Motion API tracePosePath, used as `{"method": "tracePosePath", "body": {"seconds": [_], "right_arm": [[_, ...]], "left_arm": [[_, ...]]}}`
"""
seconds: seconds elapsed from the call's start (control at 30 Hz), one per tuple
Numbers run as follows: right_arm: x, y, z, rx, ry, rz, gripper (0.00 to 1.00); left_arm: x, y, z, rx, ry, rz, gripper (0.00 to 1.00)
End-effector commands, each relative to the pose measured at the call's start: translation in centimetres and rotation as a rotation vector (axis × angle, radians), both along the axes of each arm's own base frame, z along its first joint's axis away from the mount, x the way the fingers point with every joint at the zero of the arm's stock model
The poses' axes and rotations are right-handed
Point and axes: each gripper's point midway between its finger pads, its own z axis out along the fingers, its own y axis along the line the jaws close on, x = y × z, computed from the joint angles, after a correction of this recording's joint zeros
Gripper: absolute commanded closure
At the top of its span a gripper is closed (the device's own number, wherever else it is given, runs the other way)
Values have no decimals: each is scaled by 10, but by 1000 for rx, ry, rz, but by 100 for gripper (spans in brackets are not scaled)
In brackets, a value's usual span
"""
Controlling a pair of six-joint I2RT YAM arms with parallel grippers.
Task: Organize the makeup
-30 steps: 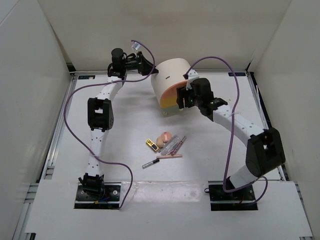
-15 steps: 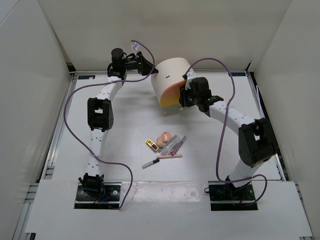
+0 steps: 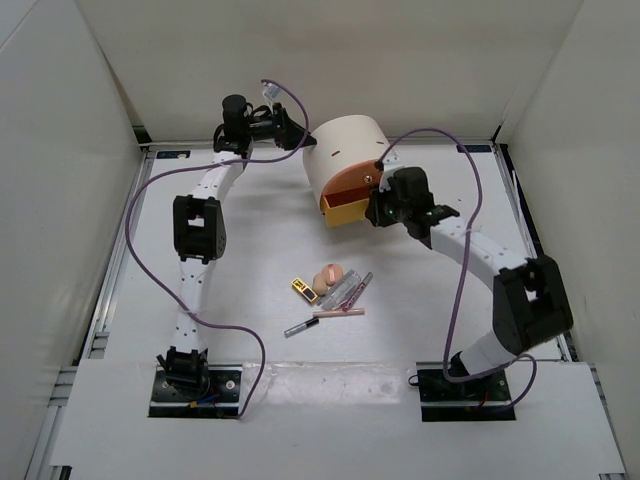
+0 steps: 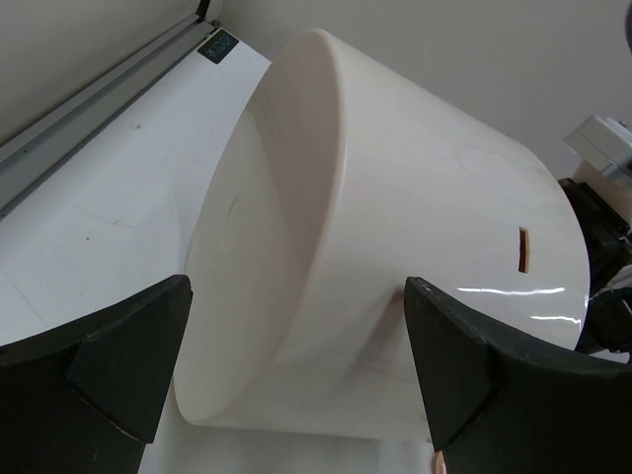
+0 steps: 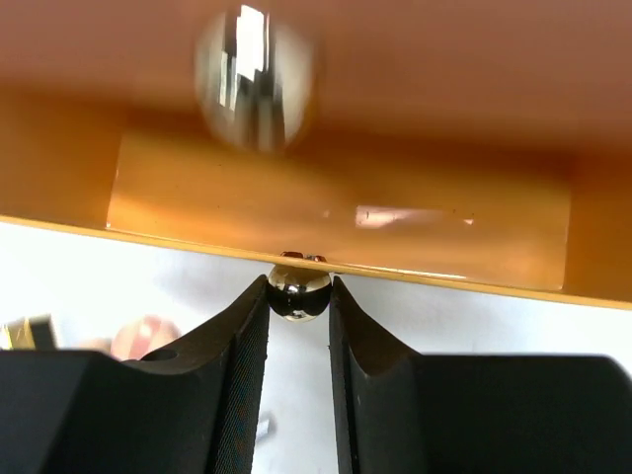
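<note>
The makeup lies in a small heap at mid-table: a peach sponge point(image 3: 331, 273), a gold and black lipstick point(image 3: 302, 289), gloss tubes point(image 3: 349, 289) and a thin pencil point(image 3: 300, 326). My right gripper point(image 5: 299, 296) is shut on the shiny round knob point(image 5: 299, 293) of the lower orange drawer point(image 3: 345, 207) of the cream cylindrical box point(image 3: 343, 152); that drawer stands pulled out and its inside point(image 5: 336, 212) shows nothing in it. My left gripper point(image 4: 296, 365) is open, its jaws wide on either side of the box's back end point(image 4: 395, 257).
The box stands at the back middle of the table. White walls close in the table on three sides. A metal rail point(image 4: 89, 109) runs along the back left edge. Purple cables hang from both arms.
My right gripper has drawn back toward the near right with the knob, and the lower orange drawer has slid out of the box. The left arm holds still.
</note>
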Motion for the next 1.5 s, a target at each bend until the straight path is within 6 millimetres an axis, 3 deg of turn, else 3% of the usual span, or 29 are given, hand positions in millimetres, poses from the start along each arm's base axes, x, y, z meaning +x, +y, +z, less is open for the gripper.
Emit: {"method": "tracePosePath", "body": {"seconds": [0.0,0.13,0.23,0.47,0.67,0.77,0.8,0.87,1.0,1.07,1.1,1.17,1.27,1.3,1.37,1.4,1.43,1.47], "right_arm": [[-44,-18,-10,-8,101,-21,88],[-70,-28,-1,7,111,-42,86],[-74,-31,-1,11,111,-48,83],[-52,-22,9,10,54,-35,78],[-31,-19,14,25,-4,-57,77],[-28,-14,16,38,-6,-41,70],[-28,-14,18,42,-14,-41,66],[-27,-15,15,38,-16,-48,55],[-30,-16,12,25,-11,-40,1],[-32,-19,12,21,-11,-46,1],[-35,-19,11,21,-3,-45,1],[-45,-18,15,31,5,-18,1],[-69,-19,12,-6,45,27,1],[-75,-23,10,-24,59,28,1],[-100,-24,-1,-86,97,74,1],[-108,-22,-1,-104,100,97,1],[-116,-22,-5,-127,113,113,1],[-131,-17,-8,-148,130,154,1]], "left_arm": [[-2,4,43,25,-105,63,2],[1,8,37,59,-87,109,2],[3,11,34,81,-84,134,2],[4,19,46,127,-81,211,2],[4,49,71,217,-99,366,2],[5,69,72,271,-71,461,2],[3,78,87,282,-85,506,2],[-2,91,96,303,-66,566,2],[-35,114,115,312,-13,653,2],[-46,120,101,318,44,692,2],[-61,121,121,295,19,704,2],[-73,130,122,298,53,758,2],[-103,140,108,318,130,824,2],[-123,138,95,331,184,831,2],[-142,146,73,383,249,896,2],[-161,149,37,448,350,906,2],[-178,150,43,451,343,927,2],[-186,164,29,494,380,1003,2]]}}
